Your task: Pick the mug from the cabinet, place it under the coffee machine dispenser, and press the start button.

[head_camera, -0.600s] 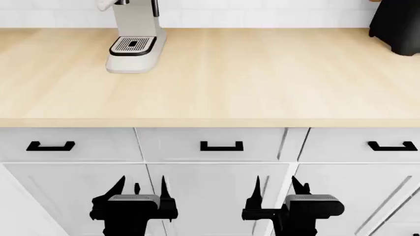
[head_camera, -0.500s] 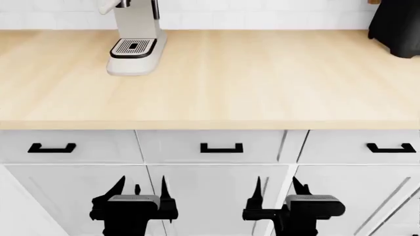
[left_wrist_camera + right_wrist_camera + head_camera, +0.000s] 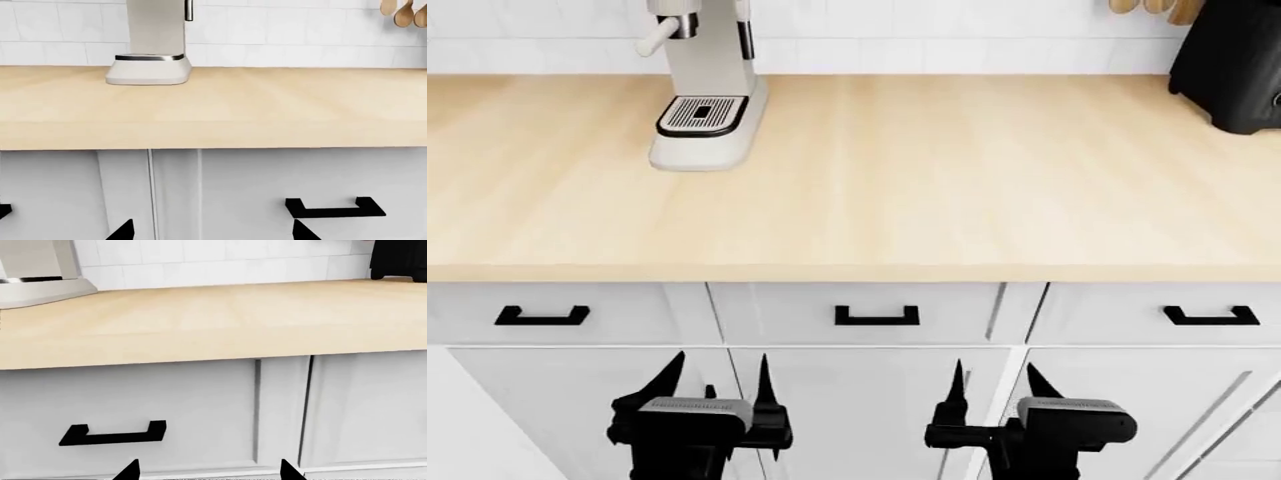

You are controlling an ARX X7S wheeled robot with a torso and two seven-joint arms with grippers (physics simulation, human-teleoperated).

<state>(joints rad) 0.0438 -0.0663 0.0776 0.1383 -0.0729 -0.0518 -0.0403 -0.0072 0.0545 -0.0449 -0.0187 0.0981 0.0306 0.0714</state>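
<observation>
Pale wood countertop (image 3: 961, 170) over white drawers (image 3: 877, 314), white tiled wall (image 3: 961, 40) behind

Cream coffee machine dispenser (image 3: 665, 28), angled handle, upright at counter's back-left, above a bare drip tray (image 3: 702, 115)

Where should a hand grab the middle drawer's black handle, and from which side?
Grip the handle at the middle of its bar, coming straight from the front, pinching top and bottom. The bar lies level, held off the drawer by short end legs, so the middle probably offers most room.
</observation>
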